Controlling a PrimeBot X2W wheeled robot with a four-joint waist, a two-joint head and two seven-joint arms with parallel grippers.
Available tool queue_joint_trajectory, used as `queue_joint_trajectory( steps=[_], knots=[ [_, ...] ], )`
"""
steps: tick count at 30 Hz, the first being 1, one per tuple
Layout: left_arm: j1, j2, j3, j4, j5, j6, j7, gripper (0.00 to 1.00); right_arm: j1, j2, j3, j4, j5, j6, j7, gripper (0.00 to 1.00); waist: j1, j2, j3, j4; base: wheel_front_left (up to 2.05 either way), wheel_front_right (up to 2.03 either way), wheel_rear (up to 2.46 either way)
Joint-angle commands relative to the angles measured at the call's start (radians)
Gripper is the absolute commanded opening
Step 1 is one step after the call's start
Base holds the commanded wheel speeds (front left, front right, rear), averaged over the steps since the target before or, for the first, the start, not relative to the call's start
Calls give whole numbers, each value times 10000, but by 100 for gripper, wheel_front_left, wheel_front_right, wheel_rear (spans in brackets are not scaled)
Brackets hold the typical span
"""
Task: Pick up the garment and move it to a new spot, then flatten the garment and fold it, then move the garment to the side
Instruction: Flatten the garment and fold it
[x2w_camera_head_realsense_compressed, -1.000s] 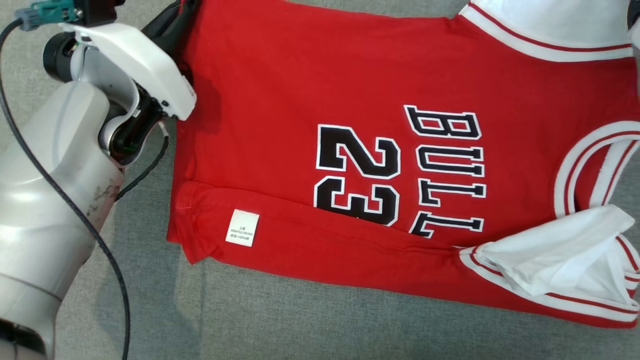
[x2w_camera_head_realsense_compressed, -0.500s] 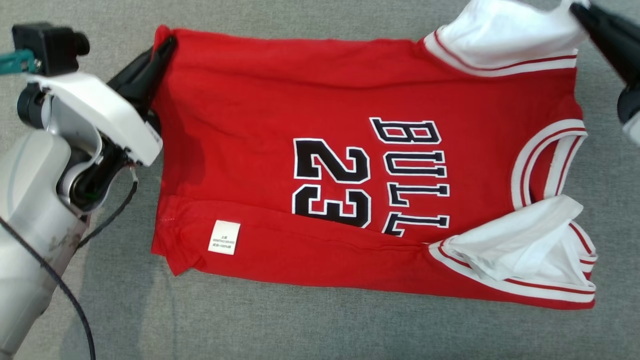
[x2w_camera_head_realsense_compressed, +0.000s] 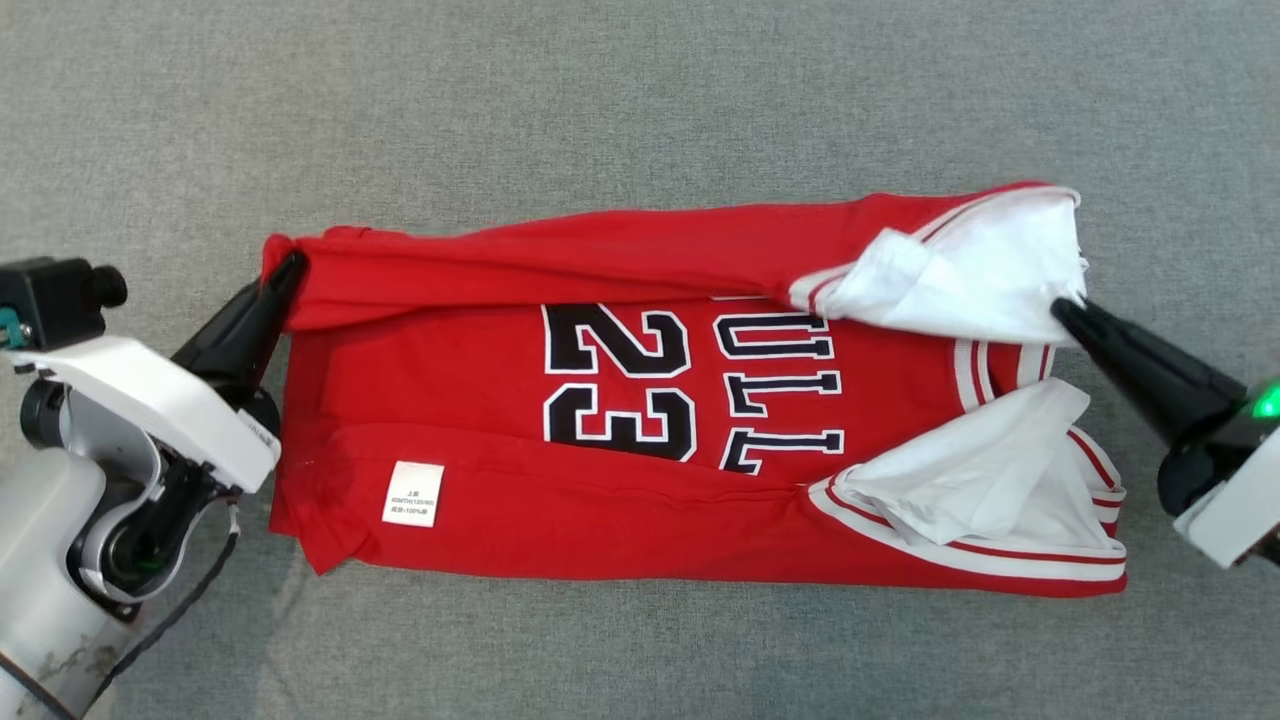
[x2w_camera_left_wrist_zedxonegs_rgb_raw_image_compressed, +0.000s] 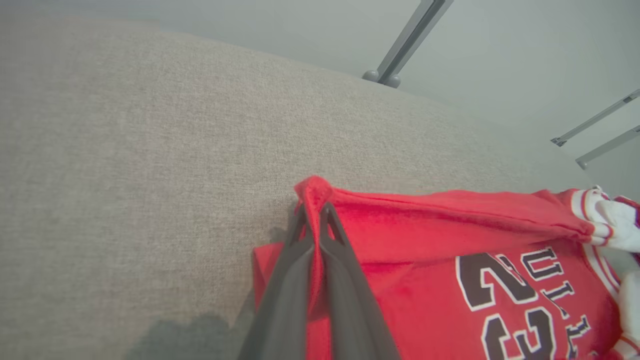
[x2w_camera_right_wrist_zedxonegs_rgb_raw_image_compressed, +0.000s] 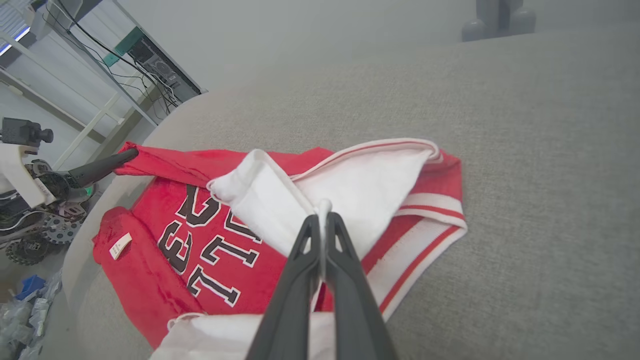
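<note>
The garment (x2w_camera_head_realsense_compressed: 640, 520) is a red jersey with black "23" and "BULLS" lettering and white sleeves, lying on the grey fabric surface with its near strip folded over. My left gripper (x2w_camera_head_realsense_compressed: 292, 264) is shut on its far left hem corner (x2w_camera_left_wrist_zedxonegs_rgb_raw_image_compressed: 312, 192). My right gripper (x2w_camera_head_realsense_compressed: 1062, 310) is shut on the white sleeve fabric (x2w_camera_right_wrist_zedxonegs_rgb_raw_image_compressed: 324, 206) at the far right. Between the two grippers, the far edge of the garment (x2w_camera_right_wrist_zedxonegs_rgb_raw_image_compressed: 210, 165) is lifted and folded toward me over the lettering. A white label (x2w_camera_head_realsense_compressed: 412, 493) shows on the near fold.
The grey fabric surface (x2w_camera_head_realsense_compressed: 640, 100) stretches wide beyond the garment and in front of it. In the right wrist view, shelving with cables (x2w_camera_right_wrist_zedxonegs_rgb_raw_image_compressed: 145, 55) and clutter on the floor (x2w_camera_right_wrist_zedxonegs_rgb_raw_image_compressed: 25, 295) stand past the surface's left edge. Metal frame legs (x2w_camera_left_wrist_zedxonegs_rgb_raw_image_compressed: 395, 50) rise behind the surface.
The head camera has shifted. Both grippers have drawn the garment's far edge toward me, so the flat upper part now lies folded over the top of the lettering.
</note>
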Motion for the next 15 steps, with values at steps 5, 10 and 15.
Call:
queue_joint_trajectory(
  steps=[5,10,15],
  knots=[
    [764,231,171,-348,-446,190,-84,0,1114,139,-262,-298,56,2,-376,0,0,0,-7,-108,0,0,0],
    [1252,114,176,-261,-805,171,-76,16,1824,653,-377,-213,-160,2,-381,0,0,0,-2,-226,0,0,0],
    [1607,-120,375,15,-795,327,-781,100,2525,1292,-861,162,-451,2,-663,100,0,0,-71,-302,0,0,0]
  ],
)
